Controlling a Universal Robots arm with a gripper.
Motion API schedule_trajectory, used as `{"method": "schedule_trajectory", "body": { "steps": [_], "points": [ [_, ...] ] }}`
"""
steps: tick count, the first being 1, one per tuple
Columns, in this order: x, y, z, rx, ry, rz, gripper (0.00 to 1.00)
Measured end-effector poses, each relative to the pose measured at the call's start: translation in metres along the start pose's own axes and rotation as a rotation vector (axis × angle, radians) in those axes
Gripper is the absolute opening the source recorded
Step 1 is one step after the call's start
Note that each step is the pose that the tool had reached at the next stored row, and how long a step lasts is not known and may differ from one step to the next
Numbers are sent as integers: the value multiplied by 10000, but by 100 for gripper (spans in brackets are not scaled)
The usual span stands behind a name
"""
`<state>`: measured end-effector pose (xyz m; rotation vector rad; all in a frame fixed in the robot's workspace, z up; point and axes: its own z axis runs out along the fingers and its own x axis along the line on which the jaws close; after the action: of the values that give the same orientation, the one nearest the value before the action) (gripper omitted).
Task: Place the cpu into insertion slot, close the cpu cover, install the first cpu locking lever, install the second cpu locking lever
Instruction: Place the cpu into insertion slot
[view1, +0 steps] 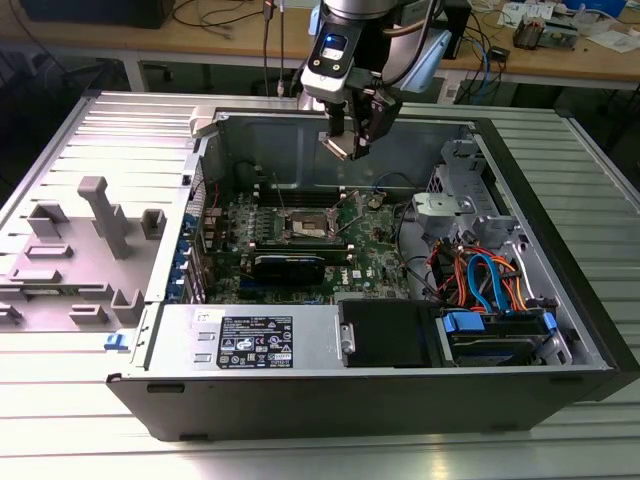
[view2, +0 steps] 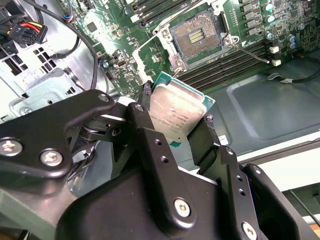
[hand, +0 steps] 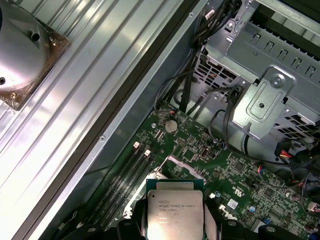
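Observation:
My gripper (view1: 348, 148) hangs over the open computer case, shut on the cpu (view1: 337, 147), a small square chip with a silvery top. In both wrist views the black fingers (view2: 145, 95) clamp two opposite edges of the cpu (view2: 177, 112) (hand: 174, 212). Below it on the green motherboard lies the insertion slot (view2: 195, 36) (view1: 305, 228), uncovered, its dark contact field showing inside a metal frame. A thin wire locking lever (view2: 250, 50) sticks out beside the slot. A silvery raised piece (hand: 176, 167) beyond the chip may be the cpu cover; I cannot tell for sure.
Memory slots (view2: 225, 62) run alongside the socket. A metal drive cage (hand: 270, 100) and bundled cables (view1: 480, 275) fill the case on the exterior view's right. A black card (view1: 290, 265) sits in front of the socket. A grey fixture tray (view1: 80, 250) lies on the exterior view's left.

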<state>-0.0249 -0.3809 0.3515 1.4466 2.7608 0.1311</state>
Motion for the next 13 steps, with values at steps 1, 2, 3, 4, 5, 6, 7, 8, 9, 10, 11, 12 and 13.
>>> {"method": "schedule_trajectory", "body": {
  "steps": [1,2,3,4,5,6,7,8,9,10,11,12,13],
  "points": [
    [0,0,0,0,0,0,55],
    [0,0,0,0,0,0,55],
    [0,0,0,0,0,1,55],
    [0,0,0,0,0,1,55],
    [0,0,0,0,0,2,55],
    [0,0,0,0,0,5,55],
    [0,0,0,0,-2,23,55],
    [0,0,1,-1,-3,42,55],
    [0,0,1,-1,-6,69,55],
    [0,0,2,-2,-8,105,55],
    [0,0,2,-2,-11,137,55],
    [0,0,3,-4,-17,205,55],
    [0,0,4,-6,-26,303,55]
  ]
}}
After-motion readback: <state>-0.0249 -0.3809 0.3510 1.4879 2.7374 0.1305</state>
